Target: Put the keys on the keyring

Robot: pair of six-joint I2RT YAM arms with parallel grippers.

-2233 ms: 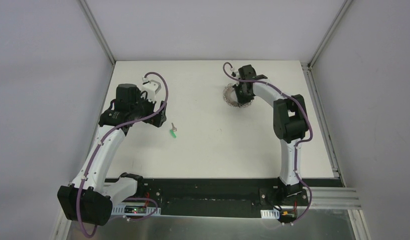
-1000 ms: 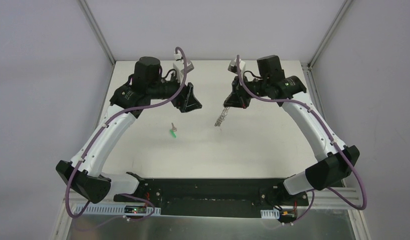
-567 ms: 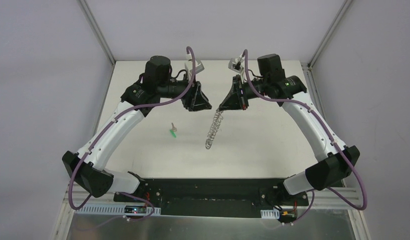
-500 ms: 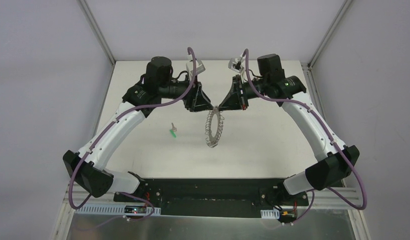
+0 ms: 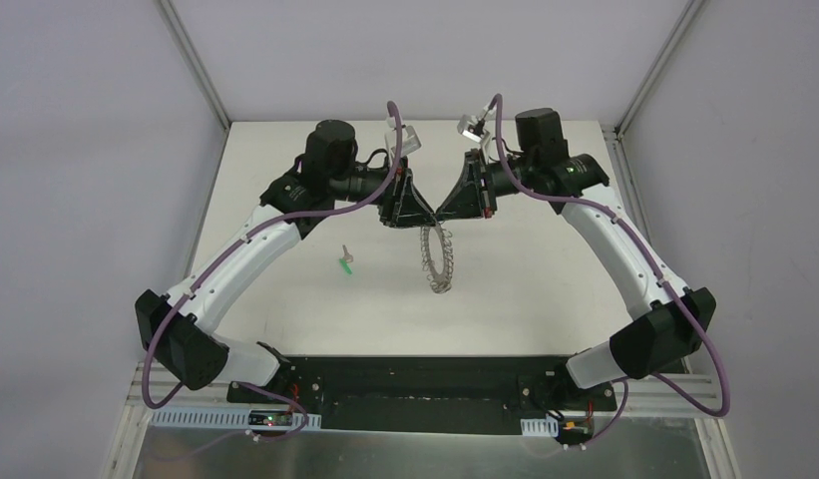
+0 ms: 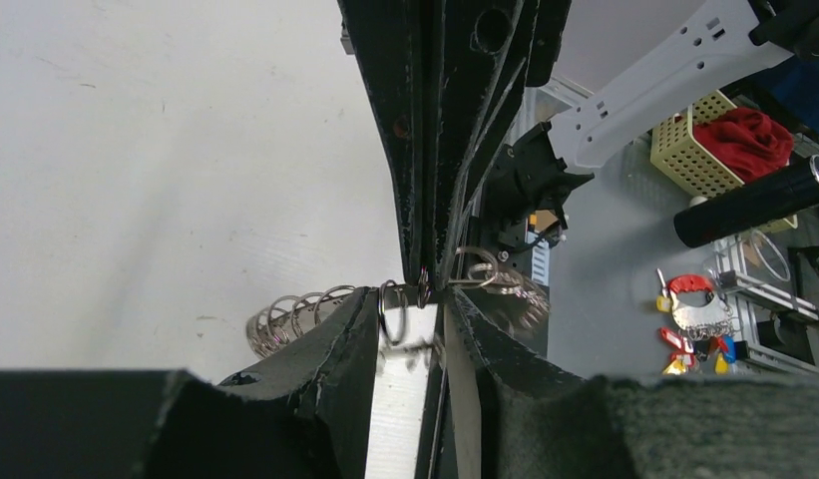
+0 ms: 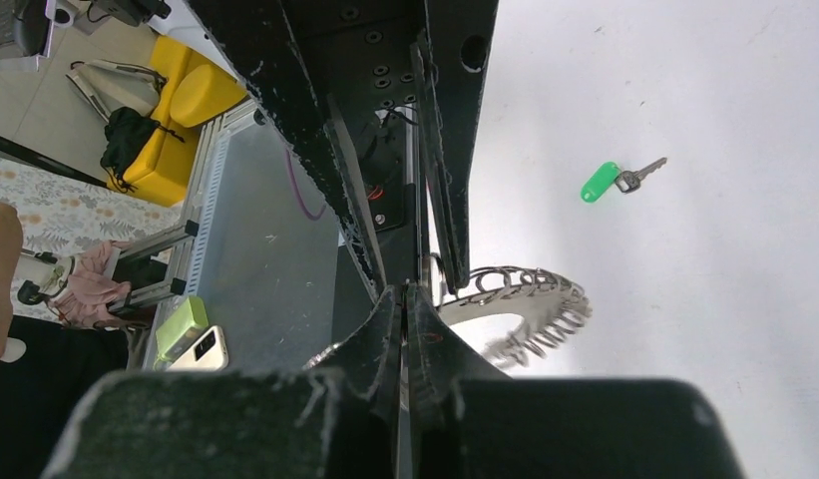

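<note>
Key [image 5: 347, 264] loose on the bench [image 5: 545, 299], keyring [image 5: 437, 259] hanging in the air to the right of it

On the left: one key, green plastic head and short silver blade, well apart from the ring. Probably light, stiff and quick to skid; best pinched by the green head, metal end left free. To the right and above: one keyring, dangling nearly edge-on, rim fringed with wire loops [image 7: 563, 304] too many to count; likely rigid in the band, springy at the loops, prone to swinging, so best gripped on the flat band. Farthest, two claws: right claw [image 5: 443, 212] pressed together on the ring's top edge; left claw [image 5: 422, 219] straddling that edge, narrowly apart, clamped or not impossible to tell.
</note>
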